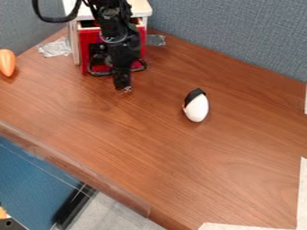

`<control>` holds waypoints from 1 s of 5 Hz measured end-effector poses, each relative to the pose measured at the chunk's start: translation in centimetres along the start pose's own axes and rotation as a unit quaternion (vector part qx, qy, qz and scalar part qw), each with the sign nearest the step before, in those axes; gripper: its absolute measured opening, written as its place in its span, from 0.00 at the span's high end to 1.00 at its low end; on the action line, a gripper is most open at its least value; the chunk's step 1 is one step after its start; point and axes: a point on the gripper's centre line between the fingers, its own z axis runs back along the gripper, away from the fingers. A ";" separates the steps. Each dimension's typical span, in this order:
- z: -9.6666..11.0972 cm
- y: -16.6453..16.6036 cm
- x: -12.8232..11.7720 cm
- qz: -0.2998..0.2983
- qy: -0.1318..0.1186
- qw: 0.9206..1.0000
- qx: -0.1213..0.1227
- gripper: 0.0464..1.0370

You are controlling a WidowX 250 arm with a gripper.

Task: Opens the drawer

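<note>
The black gripper (123, 83) hangs low over the table at upper left, directly in front of the small white cabinet (142, 8). Behind it, the cabinet's red drawer (85, 49) faces the camera, its middle hidden by the arm. A dark gap shows between the top edge of the red front and the white top. Whether the gripper touches the drawer I cannot tell.
A white egg-shaped object with a black top (196, 108) lies right of the gripper. An orange object (7, 62) lies at the left edge. Clear tape (55, 47) is beside the cabinet, and grey-blue partitions (240, 31) stand behind the table.
</note>
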 end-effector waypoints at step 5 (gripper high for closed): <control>1.3 -6.2 1.2 0.008 0.003 0.999 -0.036 0.91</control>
